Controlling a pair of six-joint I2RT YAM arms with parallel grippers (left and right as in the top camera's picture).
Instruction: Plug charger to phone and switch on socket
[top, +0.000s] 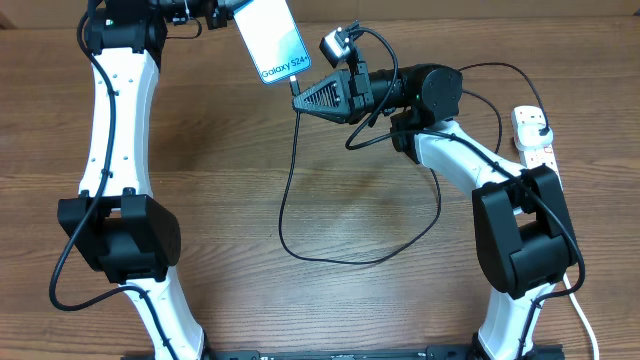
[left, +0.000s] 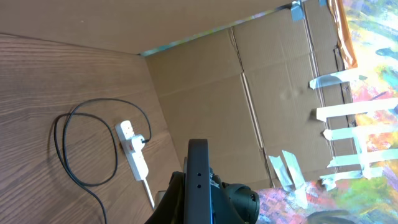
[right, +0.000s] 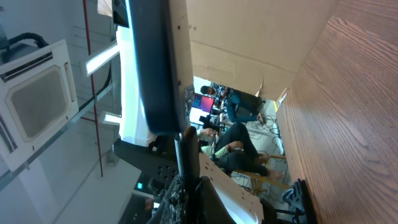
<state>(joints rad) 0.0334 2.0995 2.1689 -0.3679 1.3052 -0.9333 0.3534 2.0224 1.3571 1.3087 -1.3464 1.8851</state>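
We held the slim, likely slippery phone (top: 271, 40) above the tabletop (top: 220, 200) in the left fingers (top: 218, 14), clamped on its end, while the right fingers (top: 322, 96) pinched the limp charger (top: 288, 185) by its stiff connector at the phone's port.

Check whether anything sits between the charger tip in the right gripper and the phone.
Nothing visible does. The right gripper holds the charger tip against the end of the phone, held by the left gripper. Whether it is seated is unclear.

White socket (left: 134, 155) on wooden table (left: 37, 81), black charger (left: 56, 134) looped beside it, cardboard wall (left: 249, 93) behind
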